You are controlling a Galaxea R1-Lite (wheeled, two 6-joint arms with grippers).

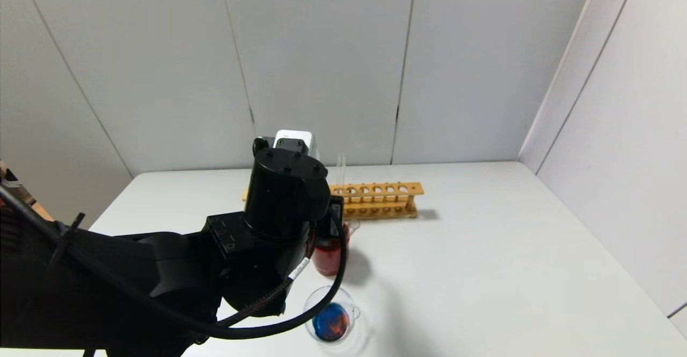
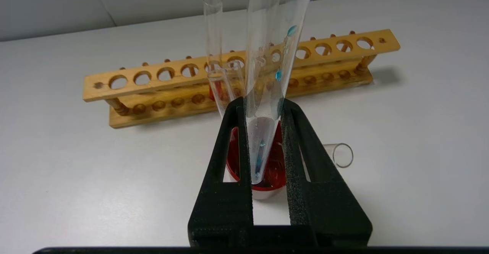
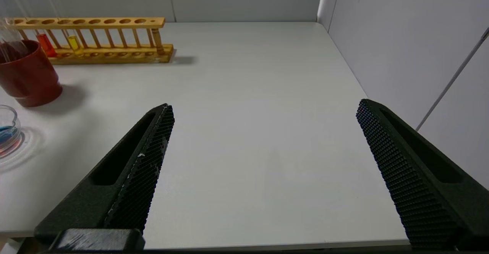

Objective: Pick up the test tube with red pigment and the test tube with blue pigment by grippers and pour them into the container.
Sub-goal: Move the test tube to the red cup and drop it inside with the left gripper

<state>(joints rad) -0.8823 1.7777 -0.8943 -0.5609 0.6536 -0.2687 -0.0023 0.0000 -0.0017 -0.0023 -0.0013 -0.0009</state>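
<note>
Left gripper pinches one test tube with blue pigment at frame centre, above one red cup; right gripper is spread wide; one container lower centre.

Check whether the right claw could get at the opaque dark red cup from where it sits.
Probably not cleanly: the right claw is open with bare white table ahead, but the left claw, shut on the nearly empty blue-stained glass test tube, hangs over the dark red cup.

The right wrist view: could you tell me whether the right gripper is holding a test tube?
No. The right gripper stands wide open over bare table, with nothing between its fingers.
</note>
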